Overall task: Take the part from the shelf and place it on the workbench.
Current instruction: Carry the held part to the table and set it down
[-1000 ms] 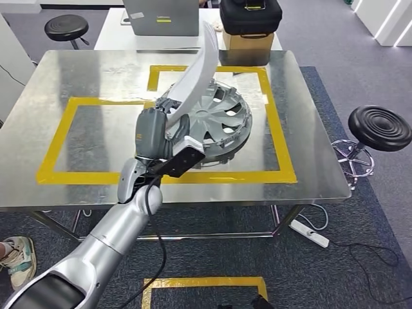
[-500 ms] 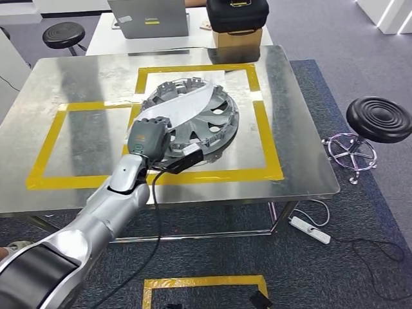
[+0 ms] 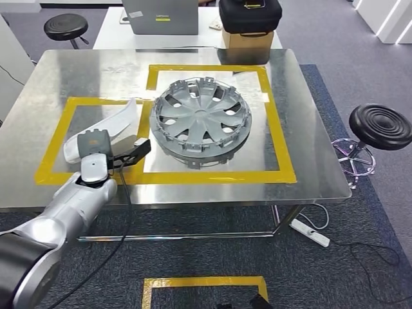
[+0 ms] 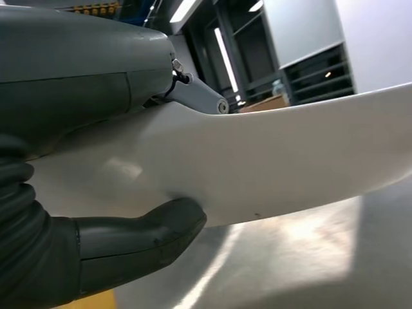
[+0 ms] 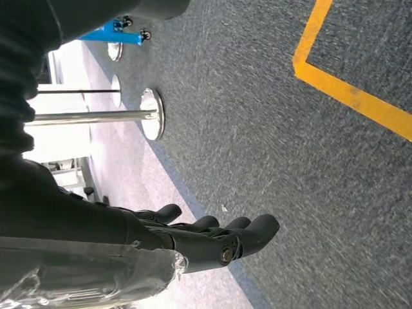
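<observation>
A long, curved white part [image 3: 116,120] lies low over the steel workbench [image 3: 301,129], inside the left yellow-taped rectangle. My left hand [image 3: 95,150] grips its near end. In the left wrist view the thick thumb [image 4: 141,239] presses one side of the white part [image 4: 272,161] and the grey hand covers the other. My right hand [image 5: 204,238] hangs over grey carpet, its dark fingers stretched out and holding nothing.
A silver hubcap [image 3: 201,120] lies in the right taped rectangle, close beside the part's far tip. Behind the bench are a laptop [image 3: 161,16] and a black case [image 3: 250,13] on a cardboard box. Black stools [image 3: 380,127] stand right and back left. A power strip [image 3: 309,233] lies on the floor.
My left arm has swung the white part from above the hubcap leftward and down into the left taped rectangle. The head view also shifted slightly.
</observation>
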Tool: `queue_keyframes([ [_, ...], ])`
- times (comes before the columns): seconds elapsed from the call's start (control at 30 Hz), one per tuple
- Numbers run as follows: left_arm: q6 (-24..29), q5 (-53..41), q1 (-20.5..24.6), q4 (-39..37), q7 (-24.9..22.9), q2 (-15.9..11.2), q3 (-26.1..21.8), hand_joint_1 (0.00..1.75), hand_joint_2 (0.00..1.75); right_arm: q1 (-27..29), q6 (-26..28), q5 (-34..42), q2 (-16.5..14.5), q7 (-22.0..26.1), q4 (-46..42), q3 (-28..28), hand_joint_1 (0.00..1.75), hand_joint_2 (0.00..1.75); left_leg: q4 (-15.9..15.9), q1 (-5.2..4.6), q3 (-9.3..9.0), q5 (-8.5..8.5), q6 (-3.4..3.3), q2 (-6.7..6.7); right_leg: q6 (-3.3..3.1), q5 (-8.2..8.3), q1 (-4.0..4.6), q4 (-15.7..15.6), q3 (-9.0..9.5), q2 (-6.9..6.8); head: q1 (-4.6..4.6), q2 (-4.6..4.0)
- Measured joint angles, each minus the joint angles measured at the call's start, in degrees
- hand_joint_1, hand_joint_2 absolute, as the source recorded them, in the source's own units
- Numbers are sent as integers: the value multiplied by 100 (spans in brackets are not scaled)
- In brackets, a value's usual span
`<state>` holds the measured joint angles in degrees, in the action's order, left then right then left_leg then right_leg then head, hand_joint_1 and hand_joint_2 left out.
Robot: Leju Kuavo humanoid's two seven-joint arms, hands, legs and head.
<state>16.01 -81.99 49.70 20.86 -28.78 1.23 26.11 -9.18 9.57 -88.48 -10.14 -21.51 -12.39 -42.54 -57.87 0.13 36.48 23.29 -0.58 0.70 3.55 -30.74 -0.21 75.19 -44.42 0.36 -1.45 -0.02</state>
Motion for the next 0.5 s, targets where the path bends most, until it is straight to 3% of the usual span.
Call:
queue_keyframes([
  [0.03, -47, -5, 6, -29, -32, -61, -58, 175, 175, 15, 1, 2, 0, 1, 0, -2, 0, 175, -1, -1, -10, 5, 5, 2, -10, 135, 0, -153, 63, 0, 1, 0],
  [0.1, -88, -12, 35, -68, -73, -155, -140, 175, 175, 30, 4, 4, 0, 1, 0, -4, 0, 175, -3, -4, -29, 20, 28, 8, -42, 505, 3, -887, 414, 0, -1, 0],
  [0.17, -137, -15, 78, -98, -113, -225, -207, 175, 175, 24, 8, 3, 0, 1, 0, -8, 0, 175, -13, -19, -26, 29, 72, 22, -82, 677, 11, -1463, 711, 7, 4, 0],
  [0.27, -220, -13, 99, -147, -164, -303, -289, 175, 175, 34, 7, 7, -1, 1, 0, -16, 0, 175, 1, -11, -21, 24, 164, 29, -159, 684, 23, -1596, 785, 22, 9, 0],
  [0.33, -254, -5, 101, -168, -163, -336, -352, 175, 175, 35, 9, 16, -1, 11, 0, -22, 0, 175, -137, -1, 38, 134, 235, 16, -218, 705, 3, -1631, 809, 23, 17, 0],
  [0.43, -279, -2, 73, -193, -69, -362, -452, 175, 175, 25, 13, 23, 0, 49, 0, -26, 0, 175, -1040, 14, 476, 577, 320, 3, -265, 710, -19, -1647, 827, 23, 36, 0],
  [0.5, -284, -17, 3, -215, 88, -364, -510, 175, 175, 33, 8, 21, 0, 61, 0, -28, 0, 175, -1481, 30, 722, 666, 352, 2, -266, 706, -30, -1646, 833, 23, 38, 0],
])
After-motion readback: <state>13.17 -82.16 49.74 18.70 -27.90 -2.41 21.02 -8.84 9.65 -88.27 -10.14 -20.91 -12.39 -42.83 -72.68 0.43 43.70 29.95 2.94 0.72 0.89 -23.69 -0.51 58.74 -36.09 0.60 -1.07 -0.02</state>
